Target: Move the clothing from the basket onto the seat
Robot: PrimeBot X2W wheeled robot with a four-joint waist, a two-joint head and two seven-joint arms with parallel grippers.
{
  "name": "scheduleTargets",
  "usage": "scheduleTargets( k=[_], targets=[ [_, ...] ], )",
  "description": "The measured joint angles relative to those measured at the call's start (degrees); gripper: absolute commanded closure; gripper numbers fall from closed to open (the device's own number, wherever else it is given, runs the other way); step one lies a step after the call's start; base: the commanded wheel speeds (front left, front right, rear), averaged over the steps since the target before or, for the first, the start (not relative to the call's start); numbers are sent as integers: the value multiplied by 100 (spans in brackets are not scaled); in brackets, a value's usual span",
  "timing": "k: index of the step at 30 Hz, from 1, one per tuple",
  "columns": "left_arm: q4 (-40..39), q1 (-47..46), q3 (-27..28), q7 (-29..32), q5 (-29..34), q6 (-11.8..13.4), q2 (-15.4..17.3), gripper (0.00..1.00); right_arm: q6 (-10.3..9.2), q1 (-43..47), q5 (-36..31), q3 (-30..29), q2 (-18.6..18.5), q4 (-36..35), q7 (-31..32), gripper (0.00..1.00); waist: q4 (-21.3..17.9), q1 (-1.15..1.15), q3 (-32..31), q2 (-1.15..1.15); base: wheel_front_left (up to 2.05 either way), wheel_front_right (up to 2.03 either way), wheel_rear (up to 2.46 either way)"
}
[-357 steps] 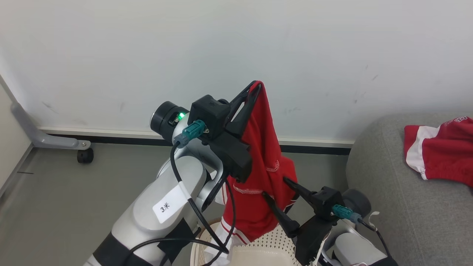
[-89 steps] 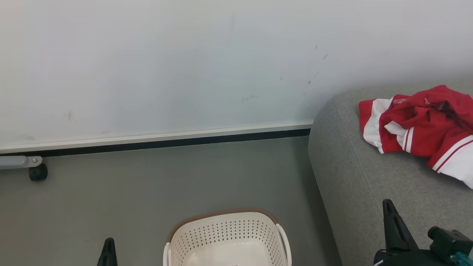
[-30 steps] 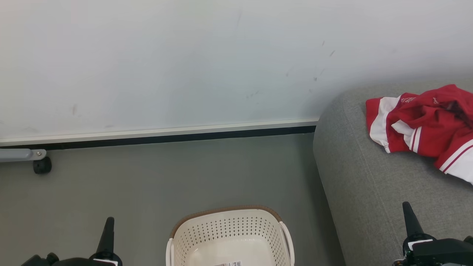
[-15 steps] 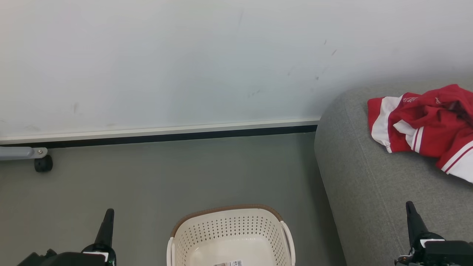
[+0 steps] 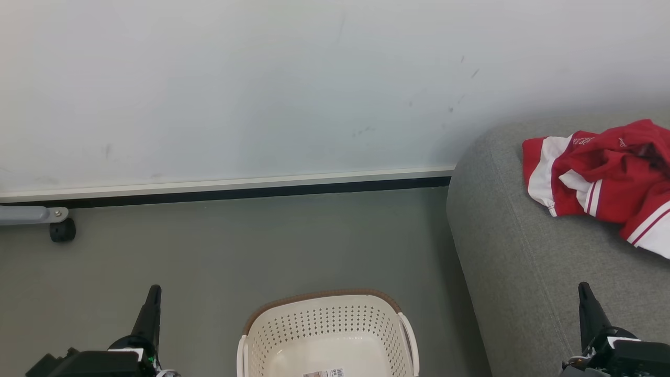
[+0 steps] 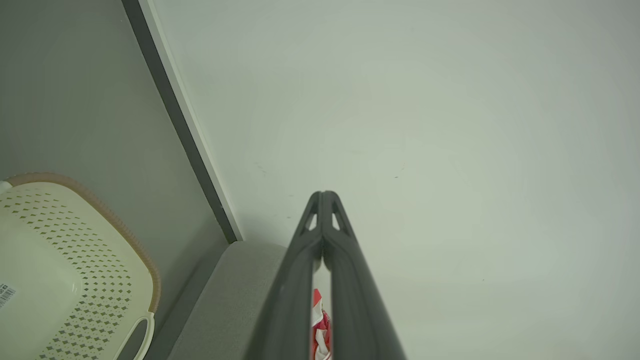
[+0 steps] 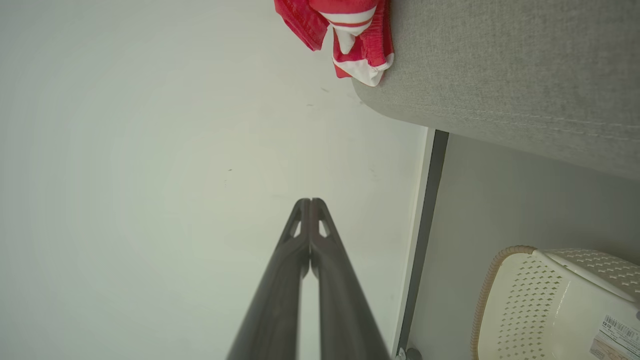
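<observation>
Now the oval cream-white plastic laundry basket (image 5: 324,320), with its perforated sides and brown woven-look rim, stands on the grey floor (image 5: 235,246) with nothing red in it. The part of its pale bottom on show carries just a small barcode sticker (image 5: 323,373). The red mesh garments (image 5: 596,180), with white panels and stripes, lie bunched on the large grey fabric sofa (image 5: 513,251), near its rounded end by the pale wall (image 5: 261,78).

Some twelve seconds back the left gripper (image 5: 152,298) was holding a red piece aloft over the basket, and a single piece lay on the sofa. The heap there is fuller now. Over the last three seconds both arms have settled low: the left gripper has come down into the lower left corner, beside the basket. The right gripper (image 5: 585,298) has drawn back to the lower right, over the sofa's front and well apart from the heap.

Each gripper has its two dark fingers pressed together with nothing between them, as both wrist views show plainly.

By this layout the transfer looks finished. The nearest strip of the basket's bottom is cut off in the head view, so a last small item there cannot be ruled out.
</observation>
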Motion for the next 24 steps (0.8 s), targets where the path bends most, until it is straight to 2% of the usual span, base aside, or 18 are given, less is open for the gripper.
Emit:
scheduleTargets(
  k=[24],
  targets=[
    [8, 0, 1, 0, -4, 0, 0, 100, 1, 1, 1, -1, 2, 2, 0, 100, 0, 0, 0, 0, 0, 0, 0]
  ],
)
